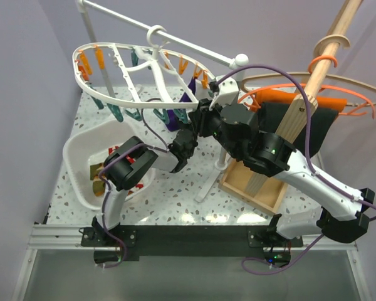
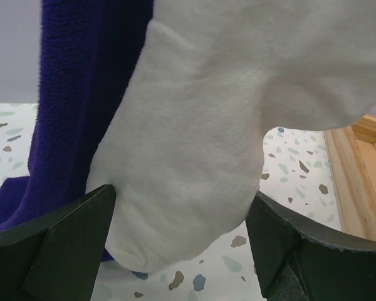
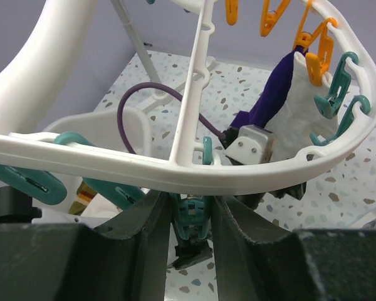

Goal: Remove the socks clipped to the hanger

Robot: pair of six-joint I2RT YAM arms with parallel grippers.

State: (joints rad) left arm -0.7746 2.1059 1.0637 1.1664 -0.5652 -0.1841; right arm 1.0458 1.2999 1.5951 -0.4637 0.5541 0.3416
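white sock hangs off hanger, long axis vertical, toe end down, purple sock behind. left gripper jaws wide either side of it. right gripper pinching teal clip under the rim.

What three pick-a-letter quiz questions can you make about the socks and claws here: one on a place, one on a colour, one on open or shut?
1. Where is the white sock? A in the tub; B inside the left claw; C on the floor.
2. What colour hangs beside it? A purple; B green; C yellow.
3. Which claw is open? A right; B neither; C left.

Answers:
1 B: the left wrist view shows it between that claw's fingers.
2 A: a purple sock hangs right next to it.
3 C: the left claw gapes wide, while the right claw is shut on a teal clip.
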